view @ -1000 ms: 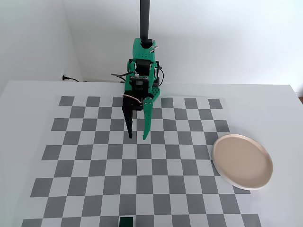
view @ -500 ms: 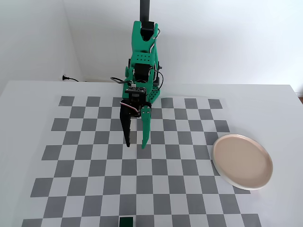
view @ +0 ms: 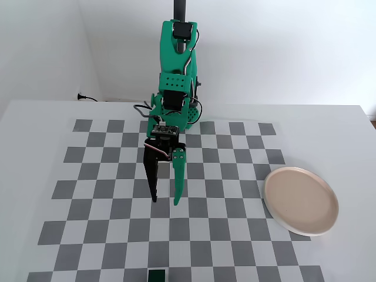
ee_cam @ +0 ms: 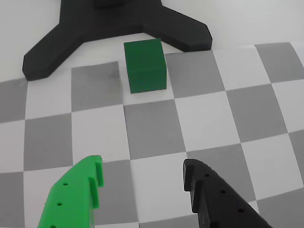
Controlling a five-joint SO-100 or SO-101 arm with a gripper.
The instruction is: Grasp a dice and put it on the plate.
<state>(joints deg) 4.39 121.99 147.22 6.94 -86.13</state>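
Nothing was grasped yet: the pincer [view: 164, 201] hung wide and empty over the desk [view: 35, 117], the dice [ee_cam: 145, 65] seemingly well ahead at the near edge, the plate [view: 301, 200] bare.

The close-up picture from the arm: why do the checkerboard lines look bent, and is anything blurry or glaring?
Wrist view: wide lens bows the grid; the dice is sharp, casting only a soft shadow. Fixed view: even daylight, no glare on the plate, lines straight; the dice is cut by the bottom edge.
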